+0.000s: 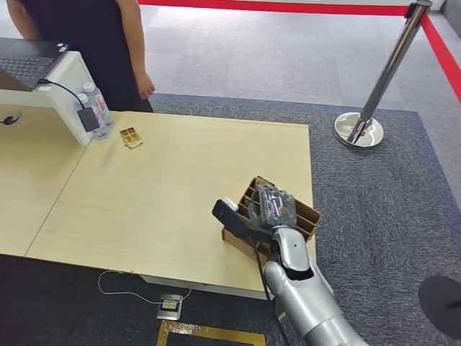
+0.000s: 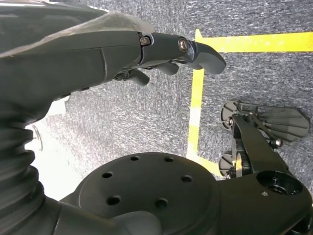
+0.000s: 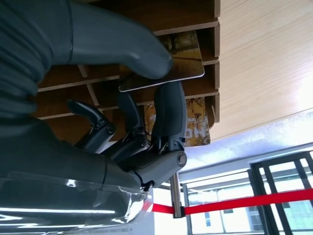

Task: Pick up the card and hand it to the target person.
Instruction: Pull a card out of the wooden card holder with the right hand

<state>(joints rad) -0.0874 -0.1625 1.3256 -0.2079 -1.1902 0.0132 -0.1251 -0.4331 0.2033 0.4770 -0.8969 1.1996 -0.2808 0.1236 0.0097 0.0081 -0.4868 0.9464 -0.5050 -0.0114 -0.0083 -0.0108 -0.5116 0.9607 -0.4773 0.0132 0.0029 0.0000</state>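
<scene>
The right hand (image 1: 274, 205) sits over the slotted cardboard card holder (image 1: 305, 216) at about five o'clock on the wooden table (image 1: 173, 187); in the right wrist view the thick thumb and a dark finger (image 3: 167, 115) pinch a card (image 3: 184, 63) by its near edge, the card still partly within a slot of the holder; a second card (image 3: 195, 125) stands in the neighbouring slot just beside it. The card looks thin, stiff and glossy, so I judge it light but slippery; a pinch across its flat faces near one short edge should hold best, and a squeeze on the edges would likely let it skate out; drawing it straight along the slot should keep it from catching on the cardboard dividers. The left hand (image 2: 173, 54) hangs above the grey carpet with fingers loosely extended and nothing in it.

The tabletop is smooth pale wood; another card (image 1: 131, 137) lies flat at eleven o'clock, near two water bottles (image 1: 96, 108) and a laptop (image 1: 27, 61) on a white stand. A person (image 1: 109, 50) stands at the far edge at eleven o'clock, one hand hanging. A stanchion (image 1: 375, 94) with red belt stands on the carpet at two o'clock.
</scene>
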